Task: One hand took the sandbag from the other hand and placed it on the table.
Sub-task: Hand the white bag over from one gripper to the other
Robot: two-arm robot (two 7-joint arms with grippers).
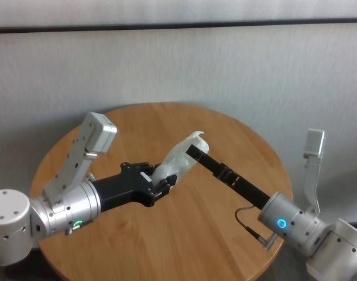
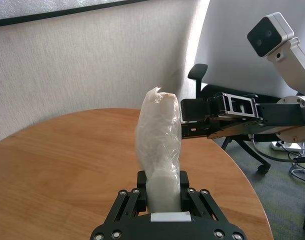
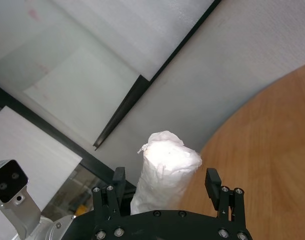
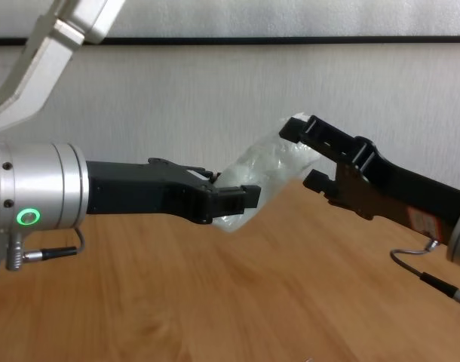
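Note:
The white crinkly sandbag (image 1: 177,161) hangs tilted in the air above the round wooden table (image 1: 167,240). My left gripper (image 1: 161,184), on the green-lit wrist, is shut on the bag's lower end (image 4: 234,215). My right gripper (image 1: 194,149), long-fingered, straddles the bag's upper crimped end. In the right wrist view its fingers (image 3: 213,180) stand open on both sides of the bag (image 3: 167,165), with small gaps. The left wrist view shows the bag (image 2: 159,135) upright in my left gripper (image 2: 162,187), with the right gripper (image 2: 192,120) beside its top.
A grey wall runs behind the table. A black office chair (image 2: 202,80) stands on the floor beyond the table's right edge. A cable (image 1: 249,225) loops off my right wrist. Bare wood (image 4: 215,302) lies under both arms.

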